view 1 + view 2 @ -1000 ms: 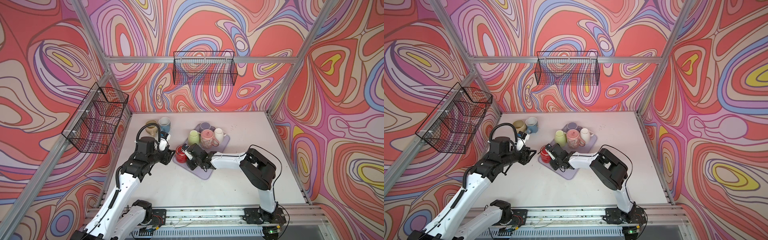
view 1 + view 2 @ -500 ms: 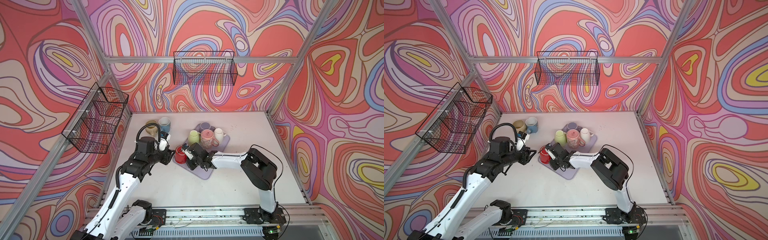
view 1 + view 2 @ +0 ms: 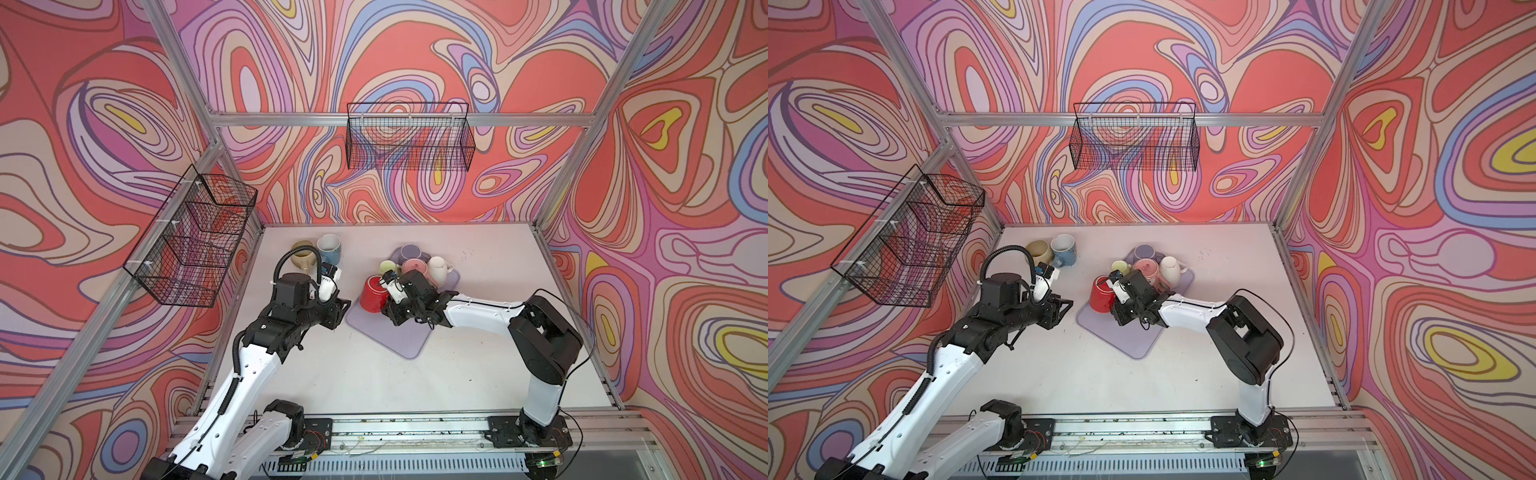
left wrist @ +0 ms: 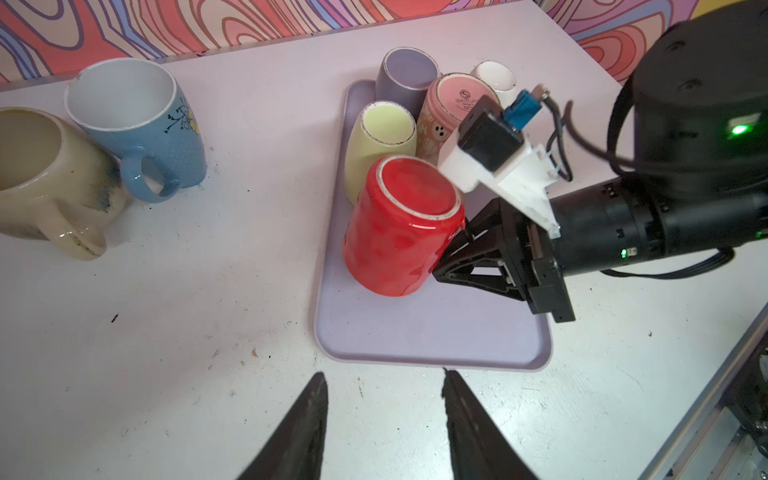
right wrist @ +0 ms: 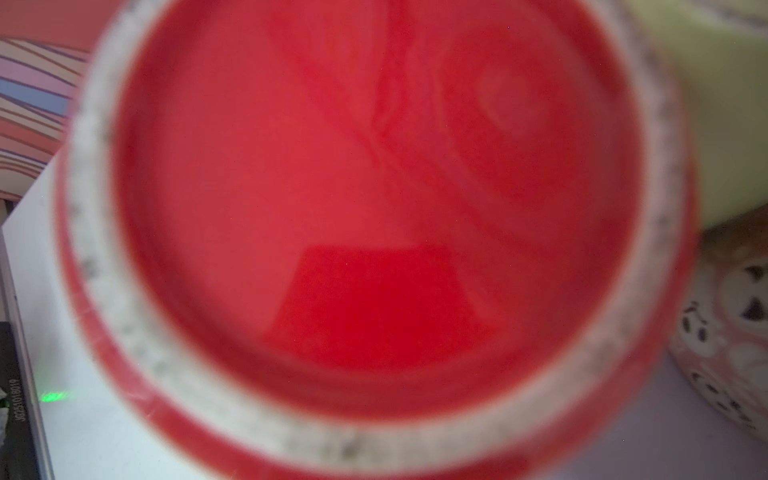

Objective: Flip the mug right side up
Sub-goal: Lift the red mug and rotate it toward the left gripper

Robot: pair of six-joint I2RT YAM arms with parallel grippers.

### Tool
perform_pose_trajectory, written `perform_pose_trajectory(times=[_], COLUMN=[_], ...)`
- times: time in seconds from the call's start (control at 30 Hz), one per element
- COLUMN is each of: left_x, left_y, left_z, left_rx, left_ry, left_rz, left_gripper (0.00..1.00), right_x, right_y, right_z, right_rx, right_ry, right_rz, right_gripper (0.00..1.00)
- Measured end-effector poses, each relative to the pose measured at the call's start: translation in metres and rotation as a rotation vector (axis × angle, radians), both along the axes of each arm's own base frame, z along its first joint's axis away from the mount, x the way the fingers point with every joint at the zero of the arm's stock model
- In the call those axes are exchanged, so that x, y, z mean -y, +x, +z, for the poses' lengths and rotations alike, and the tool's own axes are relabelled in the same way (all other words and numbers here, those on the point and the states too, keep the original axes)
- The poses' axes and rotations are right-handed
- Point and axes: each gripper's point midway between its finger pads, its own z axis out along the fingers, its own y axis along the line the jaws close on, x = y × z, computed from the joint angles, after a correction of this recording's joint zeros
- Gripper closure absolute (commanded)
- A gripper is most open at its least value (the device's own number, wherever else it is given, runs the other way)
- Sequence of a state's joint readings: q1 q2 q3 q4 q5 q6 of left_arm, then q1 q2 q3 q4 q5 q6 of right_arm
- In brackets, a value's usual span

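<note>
Red mug [image 4: 399,232] among seven; one tray [image 4: 415,332].

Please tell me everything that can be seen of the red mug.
The red mug looks like glossy glazed ceramic, with a rounded body and a whitish, speckled unglazed ring around its base. It is upside down and tilted, over the lilac tray, beside the pale yellow mug. The right end effector is closed at its side, apparently on the handle, which is hidden. Whether its rim touches the tray is unclear.
</note>
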State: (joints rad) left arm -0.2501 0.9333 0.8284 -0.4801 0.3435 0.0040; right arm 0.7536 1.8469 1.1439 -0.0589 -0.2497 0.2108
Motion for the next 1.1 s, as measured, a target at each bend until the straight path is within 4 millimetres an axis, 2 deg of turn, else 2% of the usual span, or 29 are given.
perform_pose_trajectory(times=[0.23, 0.4, 0.53, 0.73, 0.93, 1.1], left_x=[0.006, 0.014, 0.023, 0.04, 0.059, 0.073], left_y=[0.004, 0.009, 0.015, 0.033, 0.046, 0.052], left_z=[-0.002, 0.007, 0.017, 0.041, 0.055, 0.076], left_rx=[-0.032, -0.02, -0.003, 0.048, 0.058, 0.09], left_ry=[-0.038, -0.104, -0.176, -0.317, -0.459, -0.573], left_rz=[0.001, -0.005, -0.015, -0.04, -0.097, -0.156], left_gripper=[0.52, 0.52, 0.51, 0.51, 0.51, 0.5], right_x=[0.015, 0.031, 0.047, 0.067, 0.071, 0.071], right_y=[0.004, 0.014, 0.022, 0.034, 0.034, 0.031], right_z=[0.027, 0.06, 0.089, 0.122, 0.148, 0.172], right_rx=[-0.036, -0.039, -0.025, -0.006, -0.006, 0.004], right_ry=[0.134, 0.258, 0.374, 0.518, 0.645, 0.737], right_rz=[-0.025, -0.054, -0.076, -0.107, -0.082, -0.036], right_gripper=[0.99, 0.99, 0.99, 0.99, 1.0, 1.0])
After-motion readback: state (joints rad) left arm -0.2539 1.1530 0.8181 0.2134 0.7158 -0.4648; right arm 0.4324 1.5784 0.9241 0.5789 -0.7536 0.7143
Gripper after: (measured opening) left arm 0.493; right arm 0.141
